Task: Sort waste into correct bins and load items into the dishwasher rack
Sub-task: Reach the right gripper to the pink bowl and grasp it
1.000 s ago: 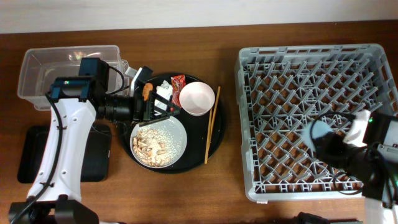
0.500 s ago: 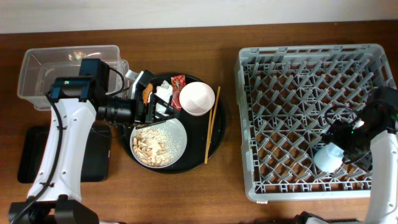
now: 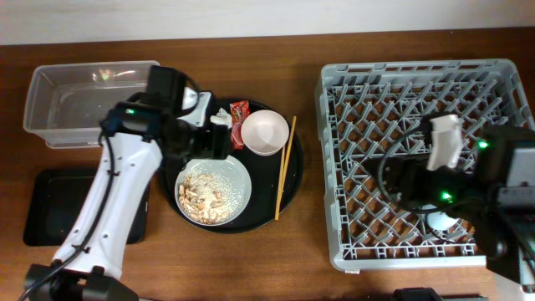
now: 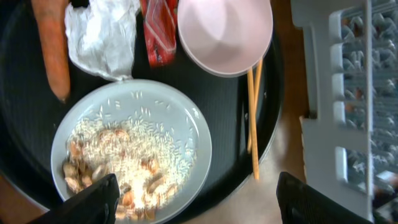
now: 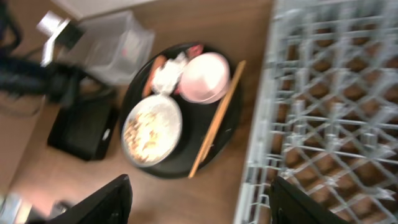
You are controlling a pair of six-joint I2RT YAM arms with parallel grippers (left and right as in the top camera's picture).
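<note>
My left gripper (image 4: 199,205) is open and empty above the pale plate (image 4: 134,149), which holds rice scraps (image 4: 124,143). Beyond it on the round black tray lie the carrot stick (image 4: 50,50), white tissue (image 4: 102,34), red wrapper (image 4: 158,31), white bowl (image 4: 224,28) and chopsticks (image 4: 254,112). My right gripper (image 5: 199,205) is open and empty over the left part of the grey rack (image 3: 418,84). The light-blue cup (image 3: 440,221) sits in the rack, partly hidden by the right arm. The clear tub (image 3: 38,117) and the black tray (image 3: 46,205) stand at the left.
The round black tray (image 3: 292,180) sits between the bins and the rack. The left arm crosses over the black rectangular tray and the round tray's left side. In the overhead view the carrot is hidden under it. Bare wood lies along the front.
The left arm has swung over the plate and now looks down at a slant. The right arm has let go of the cup in the rack and drawn up and left.
</note>
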